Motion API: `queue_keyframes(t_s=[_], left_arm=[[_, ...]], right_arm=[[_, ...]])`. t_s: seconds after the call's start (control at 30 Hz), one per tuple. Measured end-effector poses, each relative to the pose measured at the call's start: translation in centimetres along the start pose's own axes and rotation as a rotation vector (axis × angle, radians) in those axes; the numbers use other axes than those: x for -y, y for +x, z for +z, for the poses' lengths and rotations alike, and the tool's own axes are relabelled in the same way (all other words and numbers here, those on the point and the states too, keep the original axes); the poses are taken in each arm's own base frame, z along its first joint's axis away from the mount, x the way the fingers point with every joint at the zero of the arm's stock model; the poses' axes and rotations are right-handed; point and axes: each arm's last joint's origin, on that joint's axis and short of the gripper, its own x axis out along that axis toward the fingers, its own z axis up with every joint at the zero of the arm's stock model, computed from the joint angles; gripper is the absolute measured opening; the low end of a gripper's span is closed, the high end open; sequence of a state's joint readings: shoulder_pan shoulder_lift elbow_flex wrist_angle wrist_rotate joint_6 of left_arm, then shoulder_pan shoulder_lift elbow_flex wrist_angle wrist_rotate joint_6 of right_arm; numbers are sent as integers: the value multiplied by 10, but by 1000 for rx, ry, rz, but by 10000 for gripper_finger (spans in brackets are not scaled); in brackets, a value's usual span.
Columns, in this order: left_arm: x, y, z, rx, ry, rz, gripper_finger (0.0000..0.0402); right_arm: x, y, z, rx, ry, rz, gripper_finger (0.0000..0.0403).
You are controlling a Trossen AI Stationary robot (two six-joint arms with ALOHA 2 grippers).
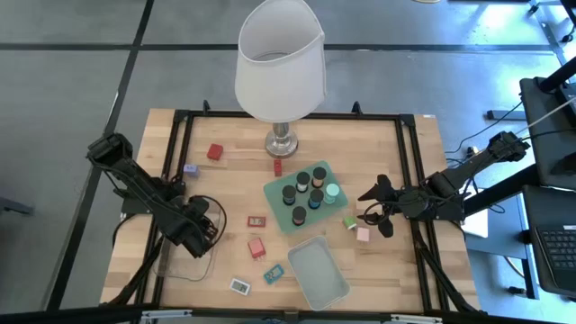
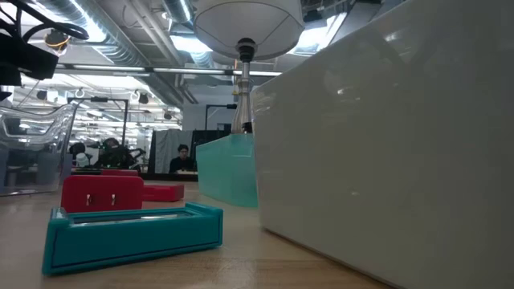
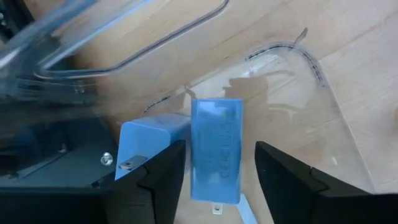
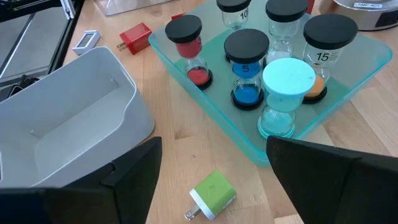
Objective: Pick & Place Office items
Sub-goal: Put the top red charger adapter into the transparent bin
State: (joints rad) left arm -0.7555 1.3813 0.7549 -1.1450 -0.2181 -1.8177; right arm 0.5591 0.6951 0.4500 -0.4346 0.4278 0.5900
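My left gripper [image 1: 196, 236] points down into the clear bin [image 1: 171, 261] at the table's near left. In the left wrist view a blue block [image 3: 216, 149] lies on the bin's floor between its open fingers [image 3: 165, 180], with a gap showing on one side. A paler blue block [image 3: 146, 140] lies beside it. My right gripper [image 1: 378, 209] hangs open at the table's right, above a green block [image 4: 212, 194] and close to a pink block [image 1: 363, 234]. Several small timers stand in the mint tray [image 1: 274, 193].
A white-shaded lamp [image 1: 279, 63] stands at the far middle. A pale bin [image 1: 317, 270] sits near the front edge. Loose on the wood are red blocks [image 1: 215, 151] [image 1: 257, 247], a lavender block [image 1: 190, 168], and flat teal [image 1: 274, 274] and white [image 1: 239, 285] rectangles.
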Motion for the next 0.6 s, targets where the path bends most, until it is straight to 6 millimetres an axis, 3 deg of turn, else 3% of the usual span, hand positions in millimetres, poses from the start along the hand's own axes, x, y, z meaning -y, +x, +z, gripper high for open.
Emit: queue_keyframes(t_s=[0.13,0.27,0.43,0.5,0.6], left_arm=[[-2,-18,5,-35,27,-1,198],[-5,-60,21,24,46,-97,188],[-19,-108,44,314,49,-227,175],[-25,-116,53,457,64,-246,175],[-31,-116,65,520,139,-207,185]], right_arm=[[0,0,0,0,0,0,291],[0,0,0,0,0,0,291],[0,0,0,0,0,0,291],[0,0,0,0,0,0,291],[0,0,0,0,0,0,291]])
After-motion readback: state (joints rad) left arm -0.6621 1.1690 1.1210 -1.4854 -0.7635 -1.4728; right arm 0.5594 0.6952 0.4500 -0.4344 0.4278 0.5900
